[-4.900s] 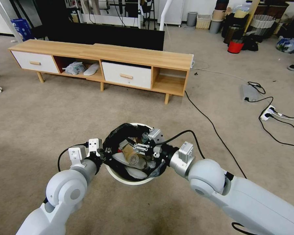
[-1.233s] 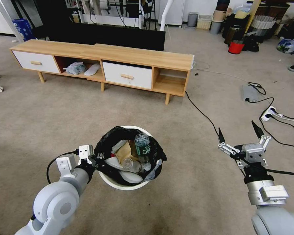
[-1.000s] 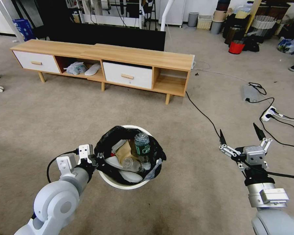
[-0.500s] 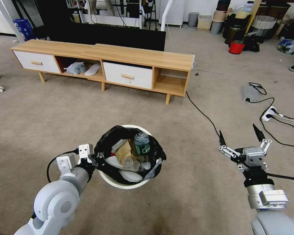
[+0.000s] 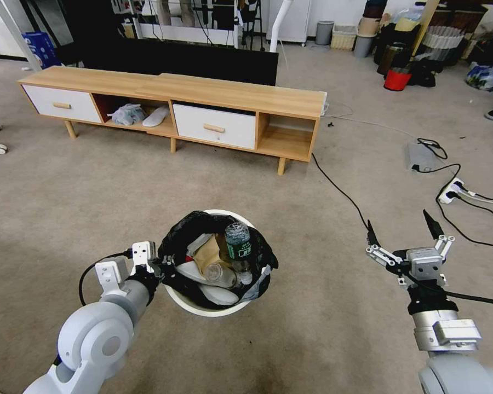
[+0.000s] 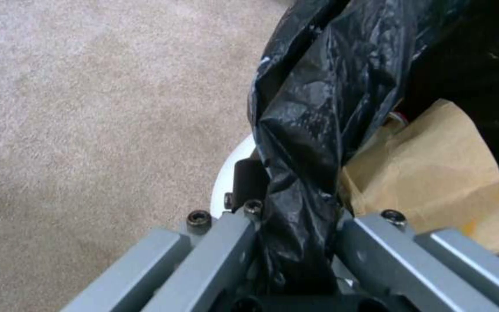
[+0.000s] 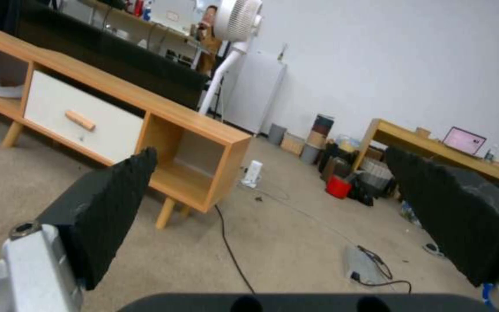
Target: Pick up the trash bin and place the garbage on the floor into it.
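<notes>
The trash bin [image 5: 202,309], white with a black bag over its rim, hangs low over the floor [image 5: 82,191] in the head view. My left gripper [image 5: 161,268] is shut on its near-left rim. In the left wrist view the fingers [image 6: 221,255] pinch the black bag [image 6: 301,130] and white rim [image 6: 232,173]. The garbage lies inside: a green-labelled bottle [image 5: 238,247] standing up, a crumpled tan paper bag, another clear bottle [image 5: 223,273]. My right gripper [image 5: 398,220] is open and empty, well to the right of the bin, its black pads [image 7: 105,208] spread wide.
A low wooden cabinet [image 5: 213,96] with white drawers stands ahead. Black cables [image 5: 339,191], a power strip [image 5: 449,189] and a grey box [image 5: 419,156] lie on the carpet to the right. A red bucket [image 5: 394,79] and clutter sit at the back right.
About five seconds ago my right gripper was over the bin; it has since swung out to the right, open, and a green-labelled bottle stands in the bin. Over the last second almost nothing moved.
</notes>
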`<state>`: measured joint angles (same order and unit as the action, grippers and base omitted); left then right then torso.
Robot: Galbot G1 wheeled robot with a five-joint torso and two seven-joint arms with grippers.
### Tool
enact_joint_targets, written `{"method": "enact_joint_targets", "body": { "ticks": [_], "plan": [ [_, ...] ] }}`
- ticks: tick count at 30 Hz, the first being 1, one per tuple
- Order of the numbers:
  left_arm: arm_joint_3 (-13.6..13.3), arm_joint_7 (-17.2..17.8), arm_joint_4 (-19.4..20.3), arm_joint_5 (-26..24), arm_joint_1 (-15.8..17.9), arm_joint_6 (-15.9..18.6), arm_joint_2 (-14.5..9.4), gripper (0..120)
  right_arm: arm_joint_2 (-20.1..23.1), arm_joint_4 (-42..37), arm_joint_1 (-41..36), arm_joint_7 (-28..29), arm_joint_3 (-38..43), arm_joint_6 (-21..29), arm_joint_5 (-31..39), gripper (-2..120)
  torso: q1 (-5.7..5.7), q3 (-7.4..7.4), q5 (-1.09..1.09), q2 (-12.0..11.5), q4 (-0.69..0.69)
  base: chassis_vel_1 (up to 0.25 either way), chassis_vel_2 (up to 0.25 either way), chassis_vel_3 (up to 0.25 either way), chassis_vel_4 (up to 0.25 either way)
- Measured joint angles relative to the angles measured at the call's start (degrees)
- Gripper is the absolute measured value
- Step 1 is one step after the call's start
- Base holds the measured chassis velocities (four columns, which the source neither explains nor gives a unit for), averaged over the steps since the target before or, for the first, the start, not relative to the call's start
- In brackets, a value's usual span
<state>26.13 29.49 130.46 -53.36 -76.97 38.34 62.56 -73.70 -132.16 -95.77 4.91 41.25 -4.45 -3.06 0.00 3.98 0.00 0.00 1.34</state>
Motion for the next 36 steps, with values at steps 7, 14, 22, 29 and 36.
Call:
{"method": "enact_joint_targets", "body": {
  "ticks": [7,14,22,29,36],
  "plan": [
    [-0.1,0.0,0.0,0.0,0.1,0.0,0.0,1,-0.1,0.1,-0.1,0.0,-0.2,-0.2,-0.2,100,0.0,0.0,0.0,0.0,0.0,0.0,0.0,0.0,0.0],
    [-0.3,0.0,-0.2,0.0,0.5,0.0,0.0,1,-0.8,0.1,-0.5,-0.3,-0.7,-0.4,-1.0,100,0.0,0.0,0.01,0.0,0.0,0.0,0.0,0.0,0.0],
    [-0.3,0.0,-0.3,-0.1,0.5,0.0,-0.2,1,-1.2,0.3,-0.4,-0.6,-0.9,-0.7,-1.3,100,0.0,0.0,0.0,0.0,0.01,0.0,0.0,0.0,0.0],
    [-0.1,0.0,-0.3,-0.1,0.3,-0.1,-0.3,1,-1.2,0.4,-0.1,-0.6,-0.8,-0.7,-1.2,100,0.0,0.0,0.0,0.0,0.01,0.0,0.0,0.0,0.0],
    [-0.3,0.0,-0.3,-0.1,0.4,-0.1,-0.1,1,-1.1,0.4,-0.4,-0.6,-0.5,-1.0,-1.0,100,0.0,0.0,0.01,0.0,0.01,0.0,0.0,0.0,0.0]
  ]
}}
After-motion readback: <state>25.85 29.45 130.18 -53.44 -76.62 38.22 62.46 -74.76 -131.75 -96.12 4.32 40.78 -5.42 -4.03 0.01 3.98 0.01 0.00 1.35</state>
